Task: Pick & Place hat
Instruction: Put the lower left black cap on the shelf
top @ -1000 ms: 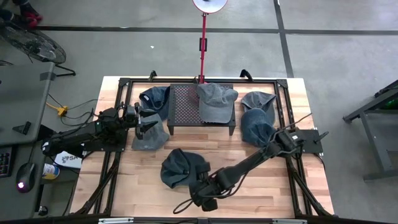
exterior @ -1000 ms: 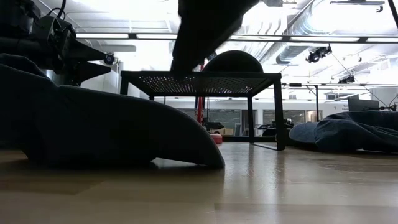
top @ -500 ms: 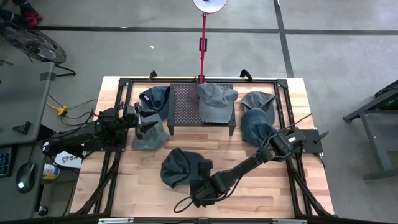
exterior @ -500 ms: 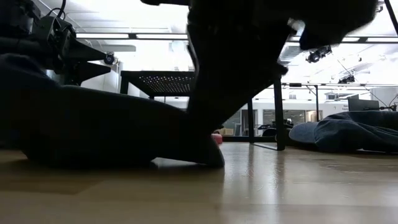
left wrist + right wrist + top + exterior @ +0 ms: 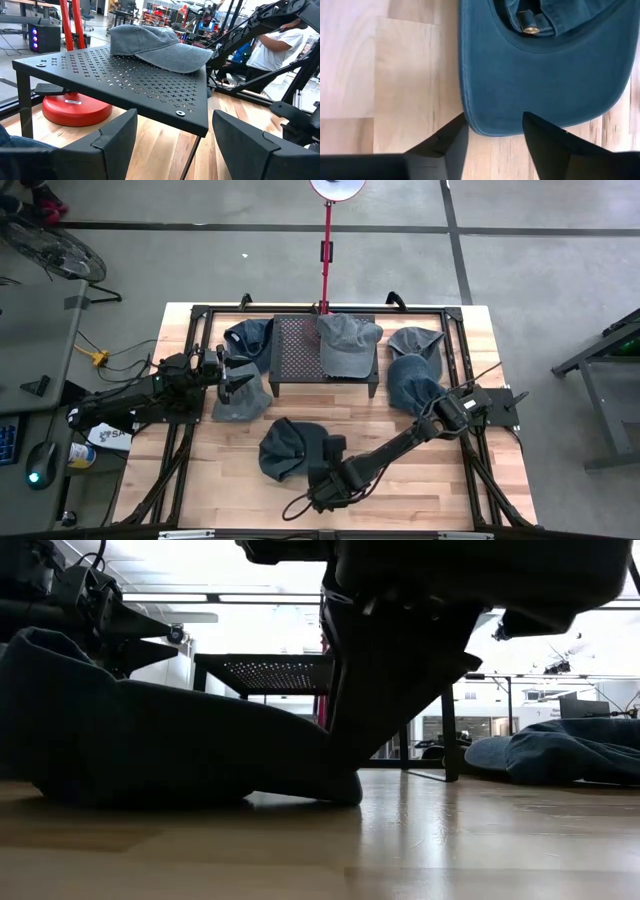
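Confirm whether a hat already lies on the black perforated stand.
Yes. In the left wrist view a grey hat lies on top of the perforated stand, near its far edge.

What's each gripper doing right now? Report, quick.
Left gripper: open, holding nothing, facing the black stand.
Right gripper: open, straddling the blue hat's brim.

one hat [image 5: 348,343] lies on the perforated stand [image 5: 298,350]. in the high view two hats [image 5: 246,338] lie left of the stand and two hats [image 5: 412,385] right of it. another hat [image 5: 288,448] lies in front of the stand, with my right gripper [image 5: 322,476] over its brim. my left gripper [image 5: 240,376] is left of the stand.
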Tool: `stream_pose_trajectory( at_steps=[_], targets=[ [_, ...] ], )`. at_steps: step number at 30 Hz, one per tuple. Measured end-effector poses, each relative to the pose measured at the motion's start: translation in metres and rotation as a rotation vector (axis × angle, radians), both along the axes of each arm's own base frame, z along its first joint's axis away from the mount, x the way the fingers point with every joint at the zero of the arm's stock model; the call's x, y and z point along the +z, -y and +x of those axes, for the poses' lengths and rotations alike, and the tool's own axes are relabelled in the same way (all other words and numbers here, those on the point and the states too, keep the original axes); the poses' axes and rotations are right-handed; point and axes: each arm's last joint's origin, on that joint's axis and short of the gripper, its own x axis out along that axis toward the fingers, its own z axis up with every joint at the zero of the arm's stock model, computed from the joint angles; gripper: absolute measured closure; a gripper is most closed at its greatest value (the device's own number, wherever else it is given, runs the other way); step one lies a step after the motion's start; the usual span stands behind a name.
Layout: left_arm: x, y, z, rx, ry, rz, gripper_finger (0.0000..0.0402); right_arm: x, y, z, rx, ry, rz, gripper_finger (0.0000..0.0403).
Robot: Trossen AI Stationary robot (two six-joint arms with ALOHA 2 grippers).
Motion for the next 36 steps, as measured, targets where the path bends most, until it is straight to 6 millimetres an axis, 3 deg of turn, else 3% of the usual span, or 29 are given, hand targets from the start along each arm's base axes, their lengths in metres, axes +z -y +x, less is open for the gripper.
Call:
stream_pose_trajectory(
  at_steps=[11, 18, 23, 36],
  targets=[
    [0.0, 0.0, 0.0, 0.0, 0.0, 0.0, 0.0147, 0.0, 0.001, 0.001, -0.025, 0.002, 0.024, 0.0389],
    [0.0, 0.0, 0.0, 0.0, 0.0, 0.0, 0.0147, 0.005, 0.0, 0.001, -0.059, 0.003, 0.089, 0.0397],
    [0.0, 0.0, 0.0, 0.0, 0.0, 0.0, 0.0147, 0.032, -0.001, -0.003, -0.078, 0.05, 0.18, 0.0398],
    [0.0, 0.0, 0.0, 0.0, 0.0, 0.0, 0.0147, 0.128, 0.014, -0.027, -0.136, 0.288, 0.306, 0.0401]
  ],
)
